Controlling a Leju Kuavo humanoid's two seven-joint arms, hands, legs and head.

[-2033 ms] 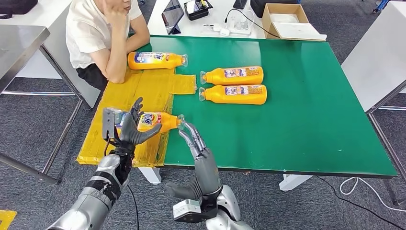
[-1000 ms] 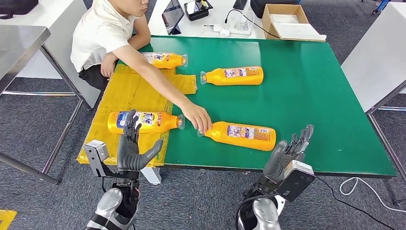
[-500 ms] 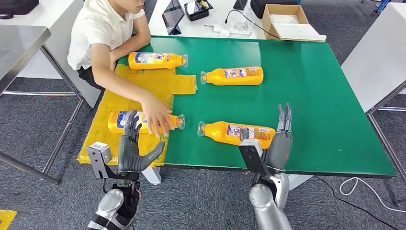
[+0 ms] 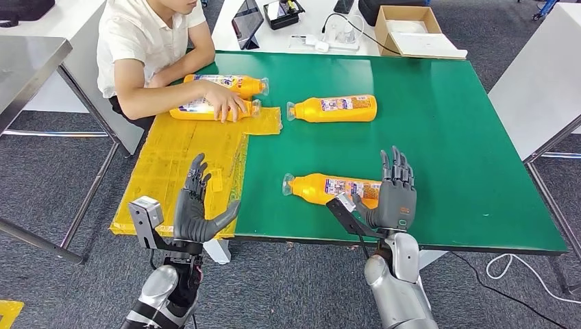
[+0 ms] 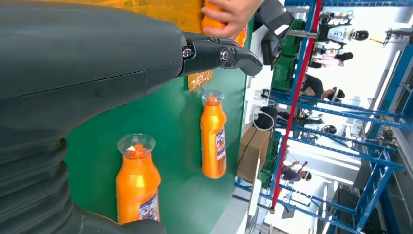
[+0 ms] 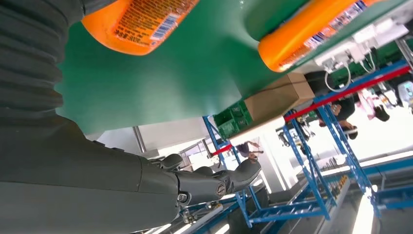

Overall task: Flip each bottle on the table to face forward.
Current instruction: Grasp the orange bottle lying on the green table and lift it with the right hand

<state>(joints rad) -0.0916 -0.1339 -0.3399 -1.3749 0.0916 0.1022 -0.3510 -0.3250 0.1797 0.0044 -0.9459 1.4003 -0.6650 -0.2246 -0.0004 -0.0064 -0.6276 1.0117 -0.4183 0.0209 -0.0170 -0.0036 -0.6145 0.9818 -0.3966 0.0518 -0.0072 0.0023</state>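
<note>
Lower centre, the right hand (image 4: pixel 396 194) stands fingers apart, empty, beside a bottle (image 4: pixel 329 189) whose label is unreadable. Lower left, the left hand (image 4: pixel 196 208) is likewise spread and empty.

A person in a white shirt (image 4: pixel 137 41) sits at the green table's (image 4: pixel 445 137) far left corner — yellow sheeting (image 4: pixel 178 157) beside them, an open cardboard box (image 4: pixel 411 31) behind.
</note>
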